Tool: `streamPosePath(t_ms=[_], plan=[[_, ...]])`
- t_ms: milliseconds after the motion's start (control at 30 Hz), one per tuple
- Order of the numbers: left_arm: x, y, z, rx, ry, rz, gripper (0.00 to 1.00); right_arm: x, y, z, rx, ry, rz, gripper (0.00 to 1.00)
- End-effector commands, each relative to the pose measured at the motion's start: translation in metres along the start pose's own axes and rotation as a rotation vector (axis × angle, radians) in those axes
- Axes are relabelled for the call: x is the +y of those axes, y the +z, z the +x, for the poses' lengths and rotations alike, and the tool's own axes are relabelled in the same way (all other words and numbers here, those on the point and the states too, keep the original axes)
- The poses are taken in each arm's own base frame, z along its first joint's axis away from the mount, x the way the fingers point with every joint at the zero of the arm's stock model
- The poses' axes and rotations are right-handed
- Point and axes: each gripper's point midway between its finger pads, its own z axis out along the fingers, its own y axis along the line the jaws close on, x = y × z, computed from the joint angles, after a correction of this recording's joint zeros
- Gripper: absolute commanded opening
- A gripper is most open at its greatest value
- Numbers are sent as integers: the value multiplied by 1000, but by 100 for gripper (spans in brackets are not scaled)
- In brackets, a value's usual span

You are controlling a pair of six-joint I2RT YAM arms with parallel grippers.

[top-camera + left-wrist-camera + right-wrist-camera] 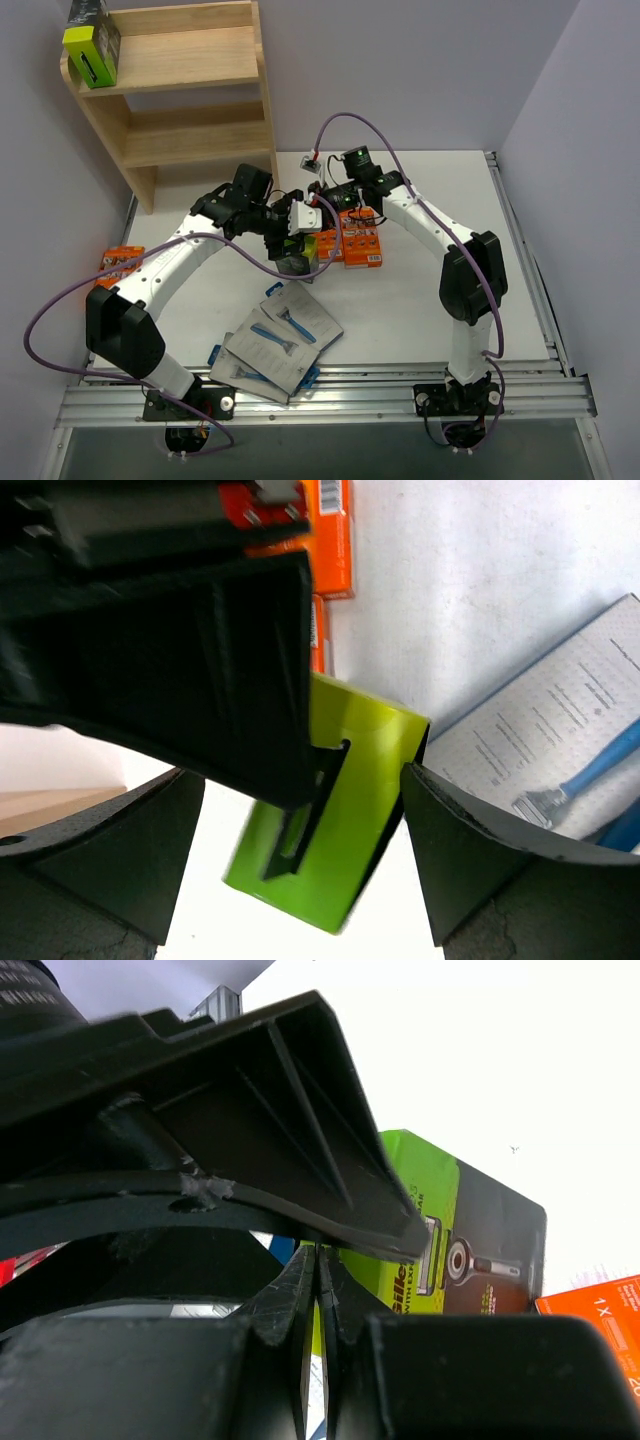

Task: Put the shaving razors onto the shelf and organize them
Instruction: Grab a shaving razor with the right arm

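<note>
A black box with lime-green sides (pixel 298 264) is held above the table at centre; it also shows in the left wrist view (pixel 335 850) and the right wrist view (pixel 470 1250). My left gripper (pixel 300 243) is open and straddles this box, one finger (pixel 120 850) on each side (pixel 298 772). My right gripper (pixel 322 203) is shut on this box, right above and beside the left gripper. Another black and lime box (pixel 92 45) stands on the top tier of the wooden shelf (pixel 190 140). Orange packs (pixel 362 240) lie just right of the grippers.
Several grey cards with blue razors (pixel 285 335) lie overlapping at the near middle, one also in the left wrist view (pixel 560 750). Another orange pack (pixel 120 262) lies at the left table edge. Grey walls enclose the table; the metal rail (pixel 320 395) runs along the front.
</note>
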Motion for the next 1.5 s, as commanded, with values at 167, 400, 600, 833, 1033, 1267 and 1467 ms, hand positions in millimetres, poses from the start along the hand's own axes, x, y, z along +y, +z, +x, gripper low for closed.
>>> streamPosePath(t_ms=[167, 400, 600, 833, 1033, 1267, 1467], plan=[[-37, -6, 28, 114, -70, 91, 89, 41, -29, -40, -81, -141, -53, 0], [-37, 4, 36, 134, -84, 112, 89, 40, -35, -41, -85, -150, -45, 0], [-31, 0, 28, 123, -83, 100, 74, 34, -39, -44, -93, -142, -43, 0], [-32, 11, 37, 135, -110, 117, 49, 34, -35, -43, -96, -126, -50, 0], [-33, 20, 42, 142, -131, 142, 41, 34, -36, -50, -111, -130, -41, 41], [-36, 24, 46, 150, -147, 145, 38, 25, -69, -66, -209, -108, 146, 73], [-33, 21, 47, 162, -154, 126, 38, 11, -108, -61, -373, -88, 363, 91]])
